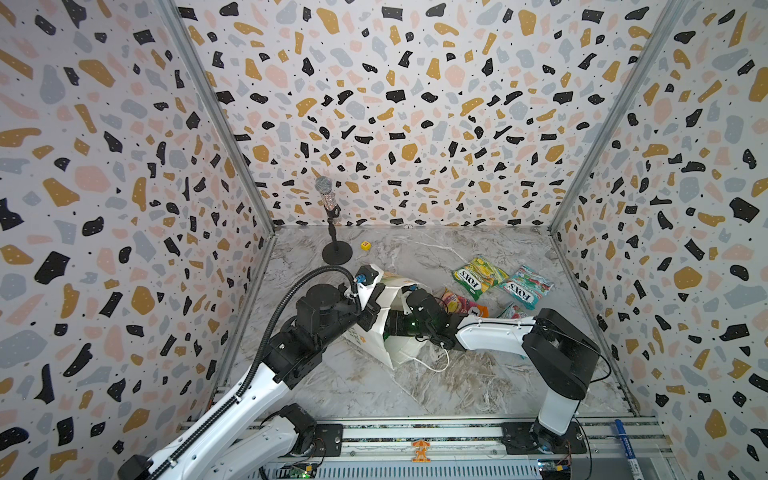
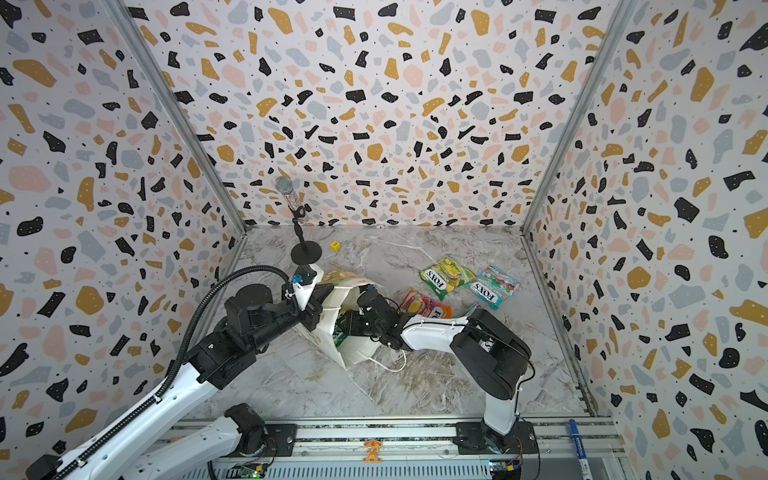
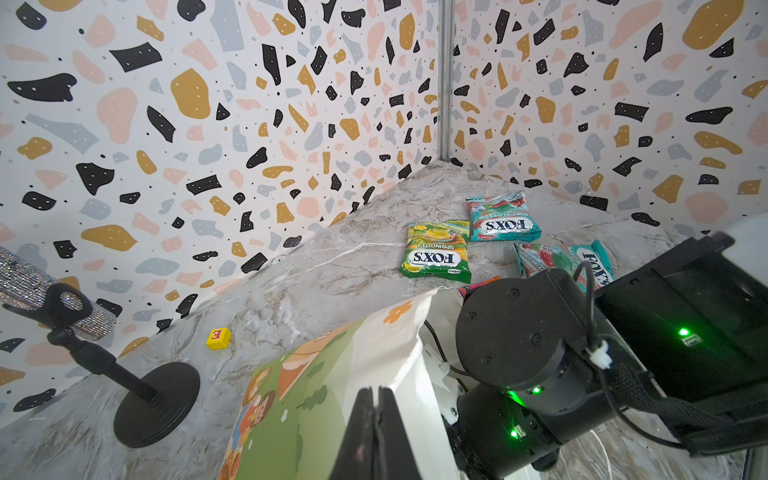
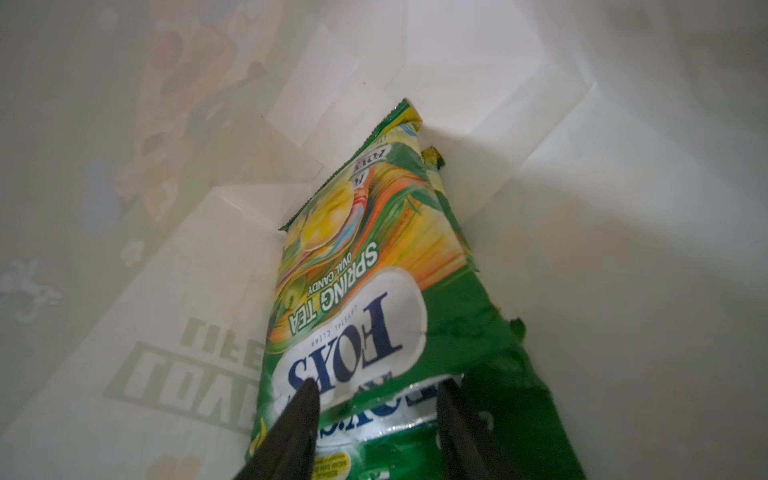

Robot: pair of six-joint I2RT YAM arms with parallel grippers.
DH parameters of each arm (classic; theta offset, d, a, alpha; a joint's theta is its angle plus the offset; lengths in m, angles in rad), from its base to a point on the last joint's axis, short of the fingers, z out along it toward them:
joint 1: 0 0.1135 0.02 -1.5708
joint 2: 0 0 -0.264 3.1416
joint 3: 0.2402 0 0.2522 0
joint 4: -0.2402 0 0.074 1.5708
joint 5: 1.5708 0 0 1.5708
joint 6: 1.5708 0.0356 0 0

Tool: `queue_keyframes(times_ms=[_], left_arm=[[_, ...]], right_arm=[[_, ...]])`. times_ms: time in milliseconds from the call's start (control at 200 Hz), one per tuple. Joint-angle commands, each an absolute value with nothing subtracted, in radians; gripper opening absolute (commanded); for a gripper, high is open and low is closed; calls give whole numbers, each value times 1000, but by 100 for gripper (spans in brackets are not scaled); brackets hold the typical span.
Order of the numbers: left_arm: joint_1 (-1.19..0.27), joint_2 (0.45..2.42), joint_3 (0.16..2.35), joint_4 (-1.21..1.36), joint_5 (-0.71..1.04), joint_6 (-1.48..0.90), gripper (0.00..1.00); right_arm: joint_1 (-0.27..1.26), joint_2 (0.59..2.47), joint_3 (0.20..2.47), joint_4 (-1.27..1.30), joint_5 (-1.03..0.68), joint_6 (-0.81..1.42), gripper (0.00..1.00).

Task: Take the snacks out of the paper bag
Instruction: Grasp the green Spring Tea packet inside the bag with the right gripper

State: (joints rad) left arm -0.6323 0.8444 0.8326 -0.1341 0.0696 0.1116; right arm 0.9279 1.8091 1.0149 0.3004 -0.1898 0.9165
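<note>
White paper is showing on every side of the right gripper (image 4: 378, 386), which is reaching deep inside the bag (image 1: 400, 351). Its jaws are standing about half apart with the tips lying over the near end of a green inner pouch (image 4: 365, 270), and I cannot tell whether they are squeezing it or only straddling it. A lower pouch (image 4: 433, 157) seems to be peeking out behind it, only a corner showing. The bag is lying tipped over in the middle of the tabletop (image 1: 415, 399), mouth facing the right edge, and the left gripper (image 3: 377, 392) is pinching its upper wall with jaws fully together, holding the mouth up. Four snacks are already lying out on the tabletop. A green pouch (image 1: 480, 276) and a teal pouch (image 1: 525, 286) are lying side by side toward the far right corner, a pink pouch (image 1: 461, 301) is lying just beside the bag's mouth, and a second teal pouch (image 1: 513, 311) is partly hiding behind the right arm. Judging from this, the task is running past its middle: at least one pouch, likely two, is waiting inside, so closing on the inner pouch and drawing it out through the mouth is what is remaining
</note>
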Motion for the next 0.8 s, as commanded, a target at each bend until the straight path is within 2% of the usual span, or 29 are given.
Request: queue_keyframes(times_ms=[0, 260, 345, 451, 561, 626, 796], left_arm=[[-632, 838, 827, -77, 76, 111, 0], [-632, 837, 827, -78, 75, 112, 0], [-632, 837, 828, -80, 74, 114, 0], [-632, 836, 828, -81, 68, 115, 0], [-632, 836, 828, -81, 51, 113, 0], [-632, 841, 830, -83, 16, 102, 0], [-632, 851, 836, -94, -14, 98, 0]], right_arm=[[916, 1824, 1057, 310, -185, 947, 48], [913, 1898, 1108, 322, -189, 975, 49], [913, 1915, 1111, 345, -200, 988, 46], [914, 1928, 1135, 327, -197, 974, 32], [918, 1910, 1132, 318, -176, 948, 10], [922, 1887, 1118, 323, -161, 927, 2], [927, 1829, 1073, 333, -158, 872, 0]])
